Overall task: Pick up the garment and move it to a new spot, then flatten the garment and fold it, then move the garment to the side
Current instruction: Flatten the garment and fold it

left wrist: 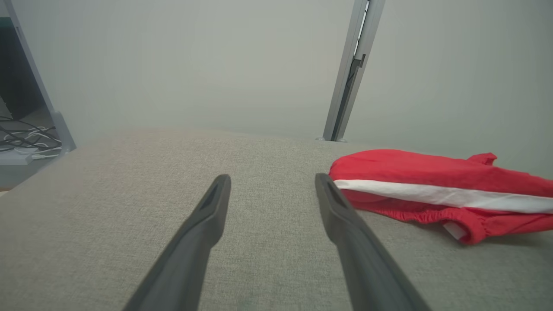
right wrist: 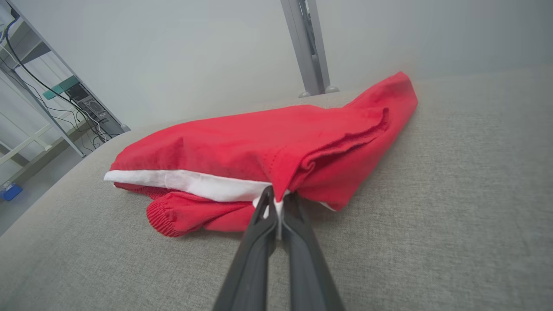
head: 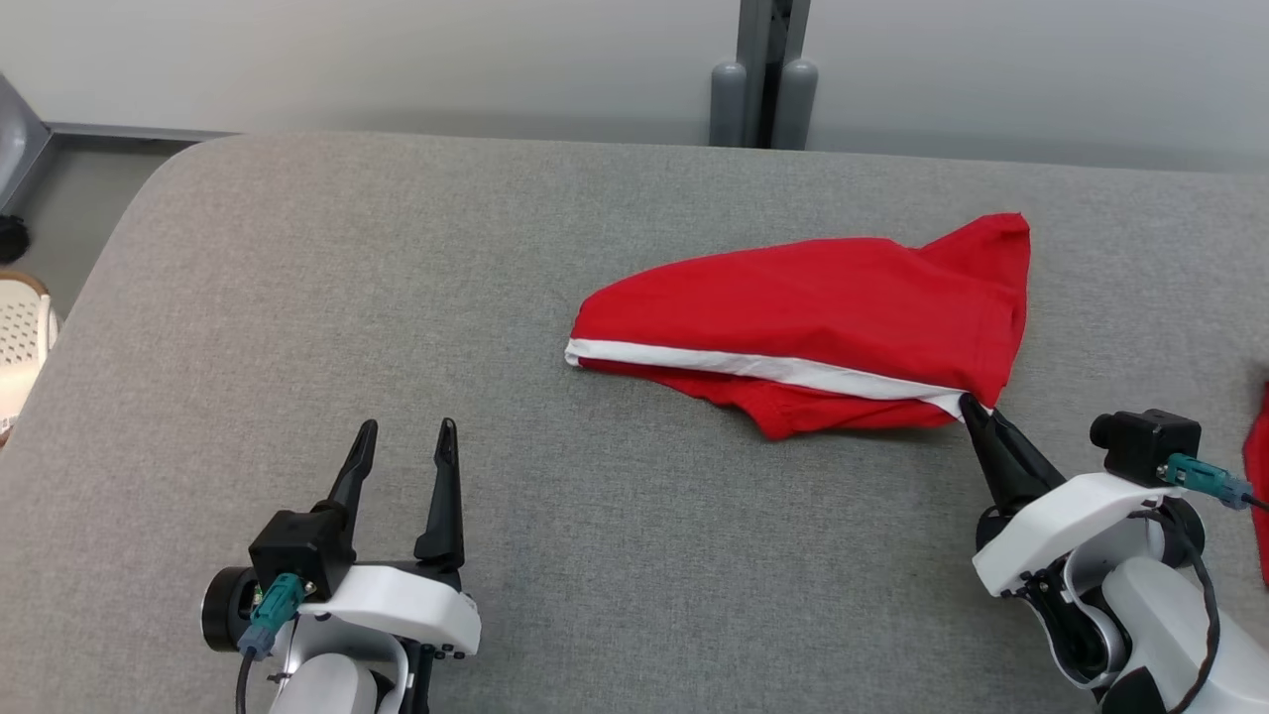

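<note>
Head view frames were recorded with the red garment (head: 803, 297) lying bunched on the grey padded surface (head: 297, 297), right of centre, its white stripe turned toward the robot. The right gripper (head: 977, 409) was seen closed on the garment's near right corner, white edging pinched between its fingers (right wrist: 255, 242). The left gripper (head: 408, 426) was held wide and empty, well apart from the cloth
</note>
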